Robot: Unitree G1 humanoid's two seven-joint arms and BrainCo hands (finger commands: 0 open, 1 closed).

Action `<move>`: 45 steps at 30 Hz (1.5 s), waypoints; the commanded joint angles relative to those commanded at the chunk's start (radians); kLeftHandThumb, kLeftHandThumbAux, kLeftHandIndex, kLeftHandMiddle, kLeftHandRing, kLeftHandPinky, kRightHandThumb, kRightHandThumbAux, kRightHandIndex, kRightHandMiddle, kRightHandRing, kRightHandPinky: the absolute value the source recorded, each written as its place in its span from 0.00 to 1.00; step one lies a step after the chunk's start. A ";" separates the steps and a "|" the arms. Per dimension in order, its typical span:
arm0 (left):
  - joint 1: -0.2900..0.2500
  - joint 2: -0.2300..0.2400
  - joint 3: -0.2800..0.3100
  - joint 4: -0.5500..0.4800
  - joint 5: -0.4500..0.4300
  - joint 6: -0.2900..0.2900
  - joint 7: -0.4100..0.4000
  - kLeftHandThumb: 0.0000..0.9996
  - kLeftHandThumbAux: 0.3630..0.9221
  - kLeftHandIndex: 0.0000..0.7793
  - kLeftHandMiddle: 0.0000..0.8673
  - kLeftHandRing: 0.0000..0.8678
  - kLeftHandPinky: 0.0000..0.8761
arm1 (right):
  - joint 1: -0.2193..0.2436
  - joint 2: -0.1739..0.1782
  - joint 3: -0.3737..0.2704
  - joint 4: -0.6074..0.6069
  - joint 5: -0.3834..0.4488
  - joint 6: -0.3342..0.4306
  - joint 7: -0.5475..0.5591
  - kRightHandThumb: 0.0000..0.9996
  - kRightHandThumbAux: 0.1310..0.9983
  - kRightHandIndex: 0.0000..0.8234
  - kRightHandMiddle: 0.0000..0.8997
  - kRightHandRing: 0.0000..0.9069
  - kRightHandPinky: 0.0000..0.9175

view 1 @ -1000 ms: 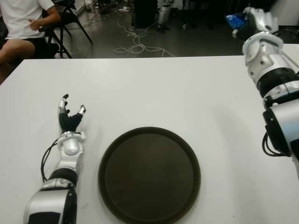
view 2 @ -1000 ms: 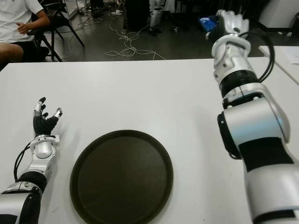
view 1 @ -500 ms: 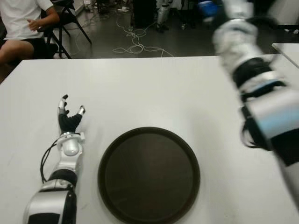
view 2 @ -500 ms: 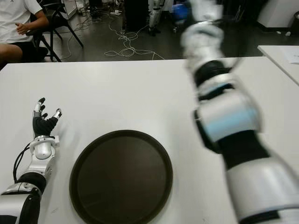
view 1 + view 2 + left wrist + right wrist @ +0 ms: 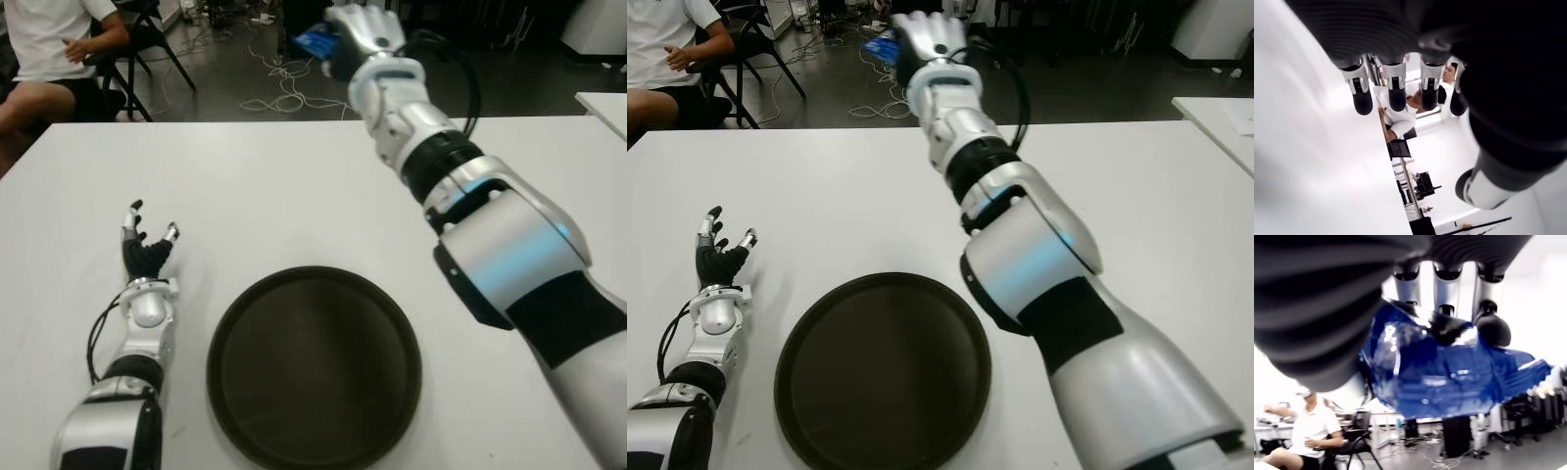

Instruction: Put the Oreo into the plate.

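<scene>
R hand (image 5: 358,39) swung left w/ blue Oreo pack (image 5: 1449,372) clamped; L hand (image 5: 147,250) unmoved (fingers spread) beside plate (image 5: 313,367).

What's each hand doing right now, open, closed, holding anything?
Left hand: open, holding nothing, left of the plate.
Right hand: closed on the blue Oreo pack, raised above the table's far edge.

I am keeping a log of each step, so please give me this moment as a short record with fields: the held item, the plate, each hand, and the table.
held item: blue shiny Oreo packet, gripped in the right hand
right hand: raised beyond the table's far edge, fingers closed on the packet
plate: round dark brown plate, nothing on it, near the front edge
left hand: left of the plate, fingers spread, holding nothing
table: white table
</scene>
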 joint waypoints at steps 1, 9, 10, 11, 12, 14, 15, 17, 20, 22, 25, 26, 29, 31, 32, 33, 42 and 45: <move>0.000 0.000 0.000 0.000 0.000 0.000 0.000 0.00 0.75 0.03 0.03 0.02 0.01 | -0.001 0.001 0.004 0.000 -0.001 -0.001 0.000 0.69 0.69 0.53 0.82 0.81 0.79; -0.003 0.000 0.000 0.006 -0.001 -0.011 -0.011 0.00 0.77 0.03 0.04 0.02 0.01 | -0.017 0.056 0.040 -0.001 -0.019 -0.006 0.017 0.69 0.69 0.53 0.83 0.82 0.80; -0.003 0.000 0.000 0.006 0.000 -0.012 -0.011 0.00 0.77 0.03 0.04 0.02 0.01 | -0.018 0.062 0.042 -0.001 -0.020 -0.006 0.018 0.69 0.69 0.53 0.83 0.82 0.80; -0.003 0.000 -0.001 0.006 0.001 -0.012 -0.012 0.00 0.78 0.03 0.04 0.02 0.01 | -0.019 0.068 0.044 -0.001 -0.020 -0.007 0.019 0.69 0.69 0.53 0.84 0.82 0.80; -0.003 0.001 -0.001 0.006 0.002 -0.013 -0.012 0.00 0.78 0.03 0.04 0.02 0.02 | -0.020 0.071 0.046 -0.001 -0.019 -0.008 0.020 0.69 0.69 0.53 0.84 0.83 0.80; -0.004 0.001 -0.003 0.007 0.004 -0.012 -0.011 0.00 0.79 0.03 0.04 0.03 0.02 | -0.021 0.076 0.048 -0.001 -0.018 -0.011 0.022 0.69 0.69 0.53 0.84 0.83 0.80; -0.004 0.001 -0.004 0.007 0.006 -0.011 -0.009 0.00 0.79 0.03 0.04 0.03 0.02 | -0.021 0.077 0.049 -0.001 -0.017 -0.014 0.024 0.69 0.69 0.53 0.84 0.83 0.79; -0.005 0.002 -0.007 0.006 0.010 -0.009 -0.006 0.00 0.78 0.03 0.04 0.03 0.02 | -0.023 0.078 0.051 -0.001 -0.016 -0.019 0.027 0.69 0.69 0.53 0.84 0.83 0.79; -0.005 0.001 -0.012 0.006 0.016 -0.004 0.001 0.00 0.77 0.03 0.04 0.03 0.02 | -0.022 0.074 0.053 -0.001 -0.014 -0.031 0.029 0.69 0.69 0.53 0.84 0.82 0.79; -0.005 -0.001 -0.014 0.006 0.018 -0.001 0.004 0.00 0.76 0.03 0.04 0.03 0.02 | -0.019 0.067 0.054 -0.001 -0.013 -0.039 0.028 0.69 0.69 0.53 0.84 0.82 0.79; -0.004 -0.003 -0.015 0.004 0.016 -0.001 0.005 0.00 0.75 0.03 0.04 0.02 0.01 | -0.010 0.042 0.056 0.000 -0.014 -0.052 0.027 0.69 0.69 0.53 0.84 0.82 0.78; -0.003 -0.004 -0.015 0.003 0.015 -0.001 0.004 0.00 0.76 0.03 0.04 0.02 0.01 | -0.003 0.025 0.057 0.001 -0.016 -0.060 0.026 0.69 0.69 0.53 0.83 0.81 0.78; -0.003 -0.006 -0.015 0.000 0.013 0.000 0.002 0.00 0.76 0.02 0.04 0.02 0.01 | 0.022 -0.036 0.061 0.003 -0.021 -0.079 0.022 0.69 0.69 0.53 0.83 0.81 0.77; -0.002 -0.007 -0.016 0.000 0.013 0.000 0.002 0.00 0.77 0.02 0.04 0.02 0.01 | 0.029 -0.055 0.063 0.004 -0.023 -0.082 0.021 0.69 0.69 0.53 0.83 0.81 0.77; -0.002 -0.007 -0.016 -0.001 0.013 0.000 0.003 0.00 0.77 0.02 0.04 0.02 0.01 | 0.037 -0.077 0.062 0.005 -0.022 -0.081 0.018 0.69 0.69 0.53 0.83 0.81 0.77; -0.002 -0.007 -0.016 -0.001 0.013 0.001 0.003 0.00 0.76 0.02 0.04 0.02 0.02 | 0.042 -0.092 0.060 0.005 -0.021 -0.080 0.015 0.69 0.69 0.53 0.83 0.81 0.78; 0.000 -0.009 -0.019 -0.003 0.017 -0.003 0.010 0.00 0.73 0.03 0.04 0.03 0.02 | 0.051 -0.203 0.061 0.005 -0.024 -0.055 0.009 0.69 0.69 0.53 0.84 0.82 0.79; 0.003 -0.010 -0.019 -0.005 0.019 -0.011 0.018 0.00 0.71 0.03 0.04 0.03 0.02 | 0.060 -0.256 0.061 0.007 -0.026 -0.039 0.008 0.69 0.69 0.53 0.84 0.82 0.78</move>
